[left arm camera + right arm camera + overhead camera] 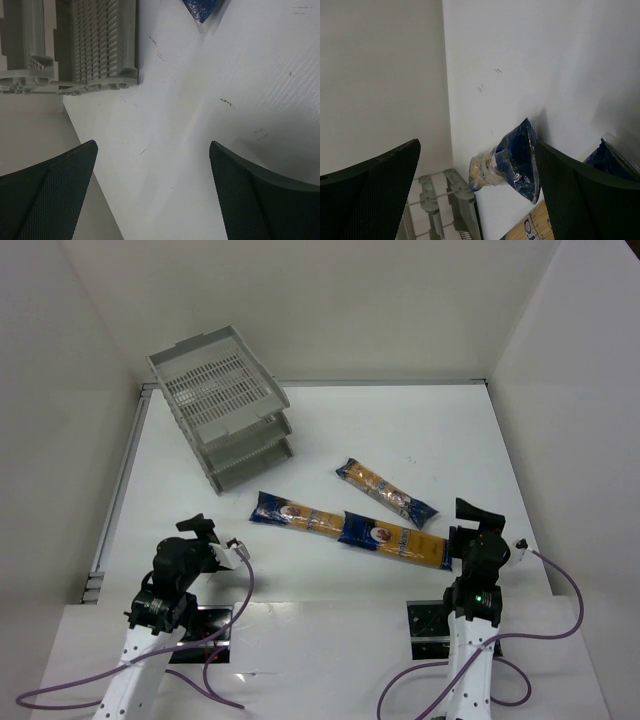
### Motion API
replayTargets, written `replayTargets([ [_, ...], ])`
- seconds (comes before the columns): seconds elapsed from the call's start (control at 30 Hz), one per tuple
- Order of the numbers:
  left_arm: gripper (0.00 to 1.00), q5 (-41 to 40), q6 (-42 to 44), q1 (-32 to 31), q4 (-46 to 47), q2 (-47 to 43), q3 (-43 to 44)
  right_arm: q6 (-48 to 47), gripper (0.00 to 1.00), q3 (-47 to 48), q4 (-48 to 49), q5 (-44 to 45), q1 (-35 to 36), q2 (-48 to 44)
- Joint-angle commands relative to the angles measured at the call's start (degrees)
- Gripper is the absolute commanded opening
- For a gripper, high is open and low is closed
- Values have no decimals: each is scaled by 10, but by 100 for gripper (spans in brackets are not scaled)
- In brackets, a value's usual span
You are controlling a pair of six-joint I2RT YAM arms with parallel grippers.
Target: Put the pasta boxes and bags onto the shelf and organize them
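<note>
**Top view.** Shelf (pixel 220 405) stands at the far-left corner of the table (pixel 400 430), and no packet shows on it. Three spaghetti packets lie flat mid-table, long axes all slanting far-left to near-right. The left packet (pixel 295 515) and middle packet (pixel 395 540) meet end to end. The far packet (pixel 387 492) lies apart behind them. Right gripper (pixel 478 520) sits just beside the middle packet's near-right end. Left gripper (pixel 203 530) is near the left packet's left end, with a gap between. The shelf is closer to the left arm.

**Left wrist view.** Fingers (pixel 50 195) are spread wide, with only table between them. The shelf front is ahead-left, and a blue packet tip shows at the top edge.

**Right wrist view.** Fingers (pixel 585 200) are wide apart and hold nothing. One packet's blue end lies ahead between them, untouched; can't tell which packet.

**Judgement.** The right arm looks best placed for a first pick, gripping across the packet's narrow width.
</note>
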Motion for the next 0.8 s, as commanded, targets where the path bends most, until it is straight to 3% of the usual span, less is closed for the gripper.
replayTargets([
  [0.0, 100, -5, -18, -1, -21, -15, -15, -9, 100, -14, -25, -2, 4, -5],
  [0.47, 100, -5, -18, -1, -21, -15, -15, -15, 100, -14, -30, -19, 4, -5],
  [0.57, 100, -5, -18, -1, -21, -15, -15, 10, 100, -21, 10, -95, 4, -5],
  [0.6, 100, -5, -18, -1, -21, -15, -15, -3, 100, -28, 40, -163, 4, -5],
  [0.77, 100, -33, -10, -1, -29, -15, 17, -152, 100, 30, 110, -260, 4, -5],
])
